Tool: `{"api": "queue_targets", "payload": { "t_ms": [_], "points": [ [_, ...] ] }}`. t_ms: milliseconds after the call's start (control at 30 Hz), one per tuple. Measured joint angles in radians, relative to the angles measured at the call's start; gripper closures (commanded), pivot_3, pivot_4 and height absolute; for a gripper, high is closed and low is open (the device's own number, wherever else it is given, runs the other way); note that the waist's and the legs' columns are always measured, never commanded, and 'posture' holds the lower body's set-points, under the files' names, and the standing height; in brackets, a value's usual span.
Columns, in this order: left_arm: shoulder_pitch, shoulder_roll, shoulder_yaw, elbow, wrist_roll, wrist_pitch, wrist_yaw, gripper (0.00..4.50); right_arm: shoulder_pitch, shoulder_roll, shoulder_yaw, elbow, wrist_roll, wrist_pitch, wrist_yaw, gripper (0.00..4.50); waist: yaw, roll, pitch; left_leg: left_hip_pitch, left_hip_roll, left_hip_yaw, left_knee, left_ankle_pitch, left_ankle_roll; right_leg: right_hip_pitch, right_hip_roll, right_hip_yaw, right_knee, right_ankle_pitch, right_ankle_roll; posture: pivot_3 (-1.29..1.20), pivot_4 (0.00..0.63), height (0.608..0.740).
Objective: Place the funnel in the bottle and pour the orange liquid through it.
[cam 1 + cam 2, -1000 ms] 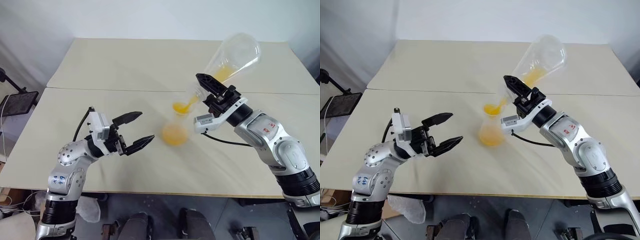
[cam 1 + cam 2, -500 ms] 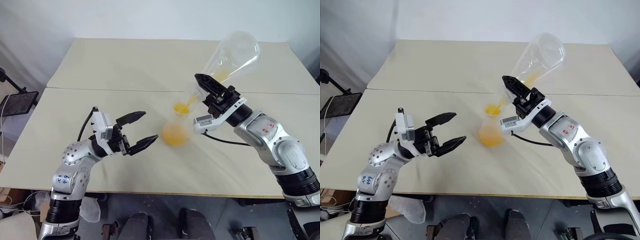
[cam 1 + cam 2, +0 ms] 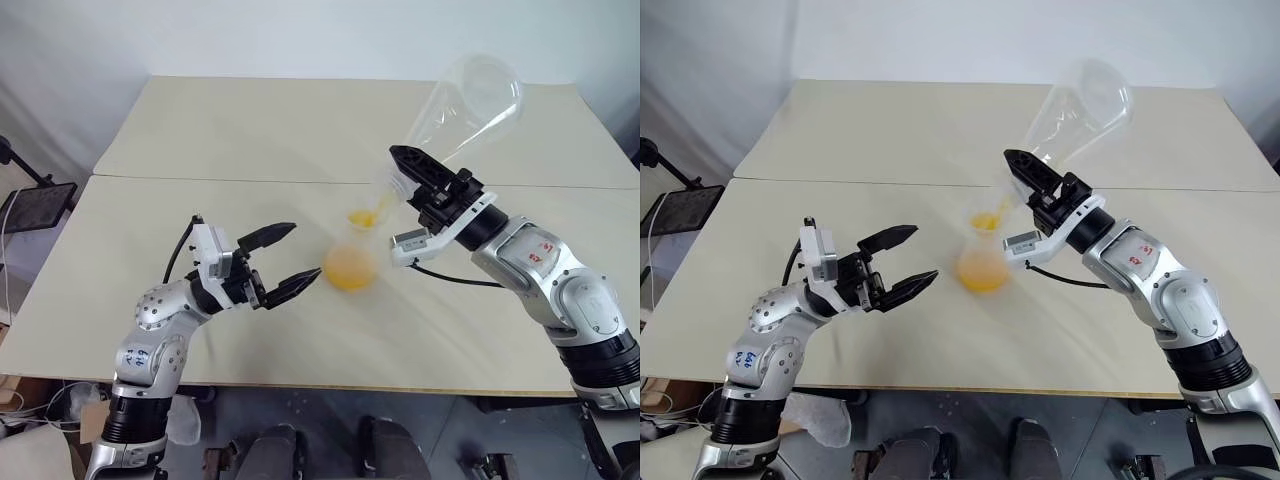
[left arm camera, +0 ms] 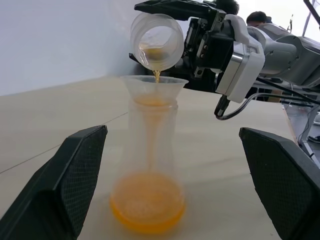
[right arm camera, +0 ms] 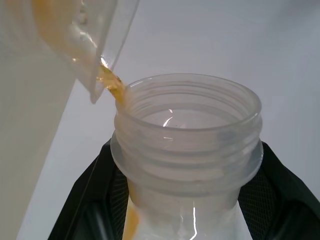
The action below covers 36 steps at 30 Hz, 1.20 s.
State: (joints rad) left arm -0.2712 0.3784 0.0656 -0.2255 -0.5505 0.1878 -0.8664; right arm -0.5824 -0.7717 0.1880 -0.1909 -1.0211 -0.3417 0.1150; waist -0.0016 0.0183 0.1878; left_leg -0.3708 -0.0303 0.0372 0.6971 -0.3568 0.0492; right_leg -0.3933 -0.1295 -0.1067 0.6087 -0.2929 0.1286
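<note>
The bottle (image 3: 350, 262) stands on the table with the clear funnel (image 4: 154, 85) seated in its neck. Orange liquid (image 4: 147, 202) pools in its base. My right gripper (image 3: 405, 178) is shut on the threaded neck (image 5: 187, 130) of a large clear flask (image 3: 465, 105), tipped mouth-down over the funnel. A thin orange trickle (image 4: 157, 75) runs from its lip into the funnel; the flask's body looks nearly drained. My left gripper (image 3: 300, 253) is open and empty, just left of the bottle and apart from it.
A second table (image 3: 280, 120) butts against the far edge, with a seam between them. The table's front edge (image 3: 350, 385) runs just below both arms. A black stand (image 3: 35, 205) stands on the floor at the far left.
The orange pool inside the held flask has drained away into the funnel, and the flask is tipped slightly steeper. The left gripper stays open beside the bottle.
</note>
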Motion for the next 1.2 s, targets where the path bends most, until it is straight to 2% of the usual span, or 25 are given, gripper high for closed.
{"api": "queue_targets", "payload": {
  "t_ms": [500,733,967,1200],
  "points": [
    [-0.012,-0.006,-0.005,0.006,0.003,-0.015,0.0,0.0,0.0,0.001,-0.002,-0.004,-0.003,0.023,-0.005,2.02,0.0,0.0,0.0,0.0,0.0,0.0,0.0,0.0,0.0,0.0,0.0,0.0,0.0,0.0,0.0,0.0,0.15,0.74],
    [-0.013,-0.006,-0.005,0.007,0.003,-0.015,0.0,0.0,0.009,0.042,-0.003,-0.02,0.01,0.064,-0.005,2.02,0.0,0.0,0.0,0.0,0.0,0.0,0.0,0.0,0.0,0.0,0.0,0.0,0.0,0.0,0.0,0.0,0.15,0.74],
    [-0.024,0.002,-0.005,0.011,0.003,-0.015,-0.008,0.0,0.042,0.091,-0.051,-0.054,0.128,0.11,0.052,2.02,0.001,0.0,0.0,0.0,0.0,-0.001,0.0,0.0,0.0,0.001,0.0,0.0,0.0,0.0,0.0,0.0,0.15,0.74],
    [-0.028,0.041,-0.005,0.036,0.001,0.0,-0.038,0.0,0.14,0.254,-0.141,-0.18,0.351,0.325,0.199,2.02,0.001,0.0,0.0,0.0,0.001,0.0,0.0,0.0,0.0,0.001,0.001,0.0,0.0,0.0,0.0,0.0,0.15,0.74]
  ]
}}
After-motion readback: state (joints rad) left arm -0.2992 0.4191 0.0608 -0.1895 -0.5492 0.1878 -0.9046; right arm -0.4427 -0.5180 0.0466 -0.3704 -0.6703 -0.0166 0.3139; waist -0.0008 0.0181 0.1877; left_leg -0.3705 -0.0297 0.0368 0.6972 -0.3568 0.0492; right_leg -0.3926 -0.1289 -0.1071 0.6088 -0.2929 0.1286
